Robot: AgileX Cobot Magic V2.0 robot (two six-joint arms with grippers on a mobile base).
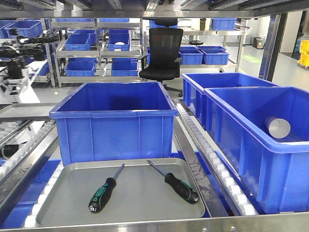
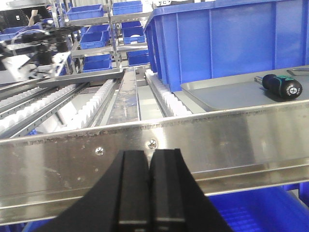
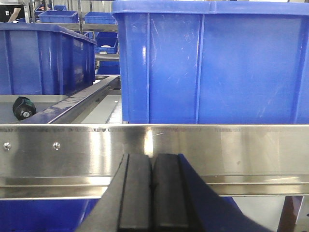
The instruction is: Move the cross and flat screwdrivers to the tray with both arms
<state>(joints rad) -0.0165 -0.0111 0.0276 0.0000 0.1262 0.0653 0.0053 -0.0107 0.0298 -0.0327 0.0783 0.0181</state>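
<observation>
Lying on smooth grey tray [image 1: 72,212], two green-black screwdrivers [image 1: 103,194]

Tray [image 1: 140,203] open from above, bare metal btwn the two screwdrivers [image 1: 105,188] [image 1: 175,181]. Blue bin [image 1: 115,121] walls off its far edge; more bins [image 1: 256,140] crowd the right. Steel rail [image 2: 193,145] fronts both pincers [image 2: 149,193] [image 3: 152,193], jaws pressed together.
</observation>
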